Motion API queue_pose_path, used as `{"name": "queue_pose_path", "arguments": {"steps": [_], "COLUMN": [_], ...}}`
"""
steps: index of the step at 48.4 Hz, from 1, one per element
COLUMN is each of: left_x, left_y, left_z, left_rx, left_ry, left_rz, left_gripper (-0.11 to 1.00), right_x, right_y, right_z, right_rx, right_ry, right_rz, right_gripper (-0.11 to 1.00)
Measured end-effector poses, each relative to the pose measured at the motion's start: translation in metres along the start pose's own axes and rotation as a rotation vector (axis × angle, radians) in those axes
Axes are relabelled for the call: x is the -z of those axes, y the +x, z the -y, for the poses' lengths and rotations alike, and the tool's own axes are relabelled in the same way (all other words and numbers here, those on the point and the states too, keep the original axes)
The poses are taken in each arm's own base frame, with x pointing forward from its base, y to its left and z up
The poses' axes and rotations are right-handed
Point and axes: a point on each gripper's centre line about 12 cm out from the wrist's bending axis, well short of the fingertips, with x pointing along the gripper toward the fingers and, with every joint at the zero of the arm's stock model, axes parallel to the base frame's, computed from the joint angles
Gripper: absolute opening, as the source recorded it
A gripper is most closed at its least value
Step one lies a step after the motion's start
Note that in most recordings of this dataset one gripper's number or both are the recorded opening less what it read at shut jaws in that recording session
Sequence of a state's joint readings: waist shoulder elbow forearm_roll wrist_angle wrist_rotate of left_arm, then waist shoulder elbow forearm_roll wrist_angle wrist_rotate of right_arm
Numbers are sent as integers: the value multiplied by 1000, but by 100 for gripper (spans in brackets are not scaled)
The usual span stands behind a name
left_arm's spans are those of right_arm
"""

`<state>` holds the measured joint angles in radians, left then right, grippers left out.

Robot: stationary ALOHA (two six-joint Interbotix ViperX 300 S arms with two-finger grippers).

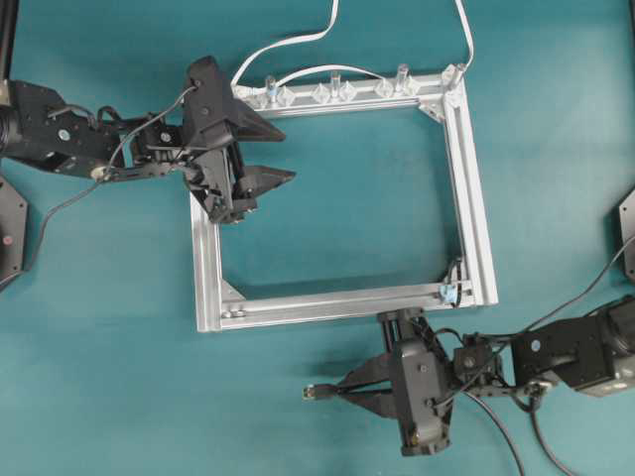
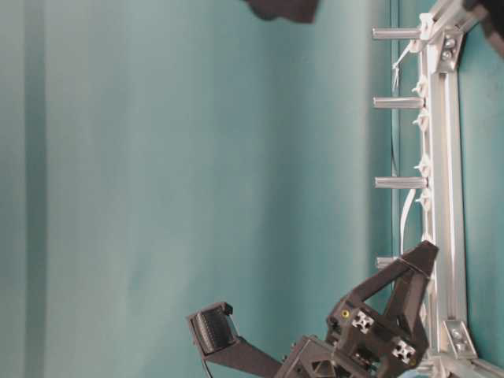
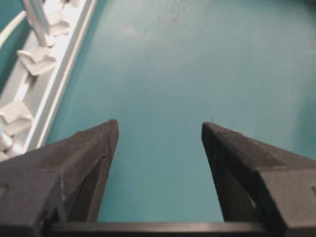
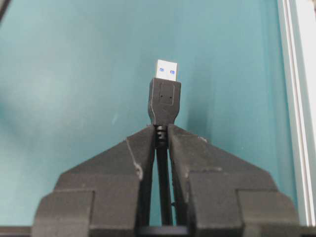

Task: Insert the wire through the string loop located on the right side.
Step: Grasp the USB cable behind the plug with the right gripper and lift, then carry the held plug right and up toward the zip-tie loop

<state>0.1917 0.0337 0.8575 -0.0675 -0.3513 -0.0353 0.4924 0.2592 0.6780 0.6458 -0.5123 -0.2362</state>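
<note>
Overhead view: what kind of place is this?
Probably a lab test bench: a teal tabletop, a bare silver aluminium frame fitted with clear clips, and two black robot arms, the right claw gripping a black USB-tipped wire.

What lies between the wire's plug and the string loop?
Overhead: the plug and string loop are separated by bare teal table and the silver frame's bottom rail.

Matt black plastic fingers [image 4: 143, 158], brushed silver metal frame [image 1: 476, 218]

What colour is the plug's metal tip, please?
Silver, with blue inside, on the wire; the right wrist view shows it best.
</note>
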Motion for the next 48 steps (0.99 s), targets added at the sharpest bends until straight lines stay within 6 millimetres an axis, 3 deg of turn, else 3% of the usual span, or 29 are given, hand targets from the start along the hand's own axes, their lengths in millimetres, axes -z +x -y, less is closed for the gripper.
{"name": "queue_pose_path", "arguments": {"steps": [14,23,33,48], "left_x": [1,2,1,-5], "left_y": [-1,-1,0,4], "left_z": [15,19,21,22], "left_rx": [35,46,48,48], "left_ry": [20,26,28,28], "left_rz": [-3,-10,-24,-70], "left_gripper": [69,69,69,69], "right_x": [0,2,10,37], "right_y": [0,-11,-42,-104], "right_z": [-1,3,6,3], "right_rx": [-4,-4,-22,-90], "right_ry": [0,-3,-17,-39], "right_rz": [-6,-18,-36,-95], "right_gripper": [12,12,12,12]}}
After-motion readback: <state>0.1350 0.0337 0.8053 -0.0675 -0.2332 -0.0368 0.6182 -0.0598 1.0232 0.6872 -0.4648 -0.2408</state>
